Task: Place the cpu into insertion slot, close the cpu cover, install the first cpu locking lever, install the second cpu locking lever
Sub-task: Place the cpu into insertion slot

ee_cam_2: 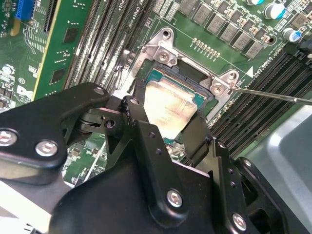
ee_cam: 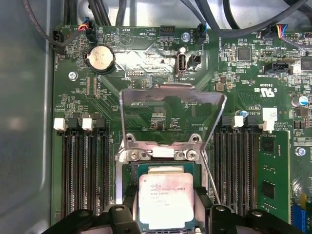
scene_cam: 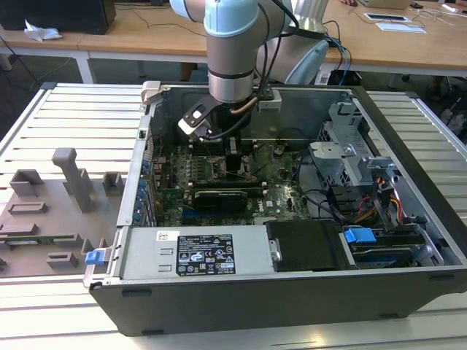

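The cpu (ee_cam: pixel 167 202) sits within the hand (ee_cam: pixel 166 199), seemingly gripped, over the insertion slot (ee_cam: pixel 146 170).

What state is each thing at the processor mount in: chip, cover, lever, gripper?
chip: clamped on two sides, low over the board.
cover: swung up, open.
lever: unhooked, sticking out free.
gripper: shut on the chip.

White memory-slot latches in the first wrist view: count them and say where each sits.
4. Two white latches sit on one side of the raised cpu cover, two on the other. More may be hidden behind the gripper.
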Available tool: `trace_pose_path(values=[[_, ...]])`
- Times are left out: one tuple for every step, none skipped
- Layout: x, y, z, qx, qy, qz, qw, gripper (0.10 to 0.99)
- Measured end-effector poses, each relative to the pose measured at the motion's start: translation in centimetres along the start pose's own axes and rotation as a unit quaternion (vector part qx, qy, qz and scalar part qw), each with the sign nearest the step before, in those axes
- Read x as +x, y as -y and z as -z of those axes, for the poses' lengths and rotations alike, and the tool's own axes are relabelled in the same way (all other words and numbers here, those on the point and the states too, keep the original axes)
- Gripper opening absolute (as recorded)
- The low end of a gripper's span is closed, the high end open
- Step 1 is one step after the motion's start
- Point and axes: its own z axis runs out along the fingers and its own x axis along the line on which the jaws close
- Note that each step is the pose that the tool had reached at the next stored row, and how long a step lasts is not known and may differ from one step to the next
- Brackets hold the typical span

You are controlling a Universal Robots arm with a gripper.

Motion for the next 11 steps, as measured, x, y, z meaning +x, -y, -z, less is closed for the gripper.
trace_pose_path(values=[[0.06,0.06,0.00,-0.0001,-0.0003,0.000,1.0000,0.545],[0.07,0.14,0.00,-0.0002,-0.0004,0.000,1.0000,0.545],[0.07,0.24,0.00,-0.0002,-0.0004,0.000,1.0000,0.545],[0.07,0.34,0.01,-0.0001,-0.0003,0.000,1.0000,0.545],[0.06,0.35,0.01,0.0000,-0.0003,0.000,1.0000,0.545],[0.06,0.36,-0.03,0.0001,-0.0003,0.000,1.0000,0.545],[0.06,0.36,-0.08,0.0002,-0.0001,0.000,1.0000,0.545],[0.06,0.37,-0.12,0.0002,0.0000,0.000,1.0000,0.545],[0.06,0.37,-0.16,0.0002,-0.0001,0.000,1.0000,0.545],[0.07,0.35,-0.17,0.0002,-0.0001,0.000,1.0000,0.545],[0.07,0.33,-0.18,0.0002,-0.0002,0.000,1.0000,0.545]])
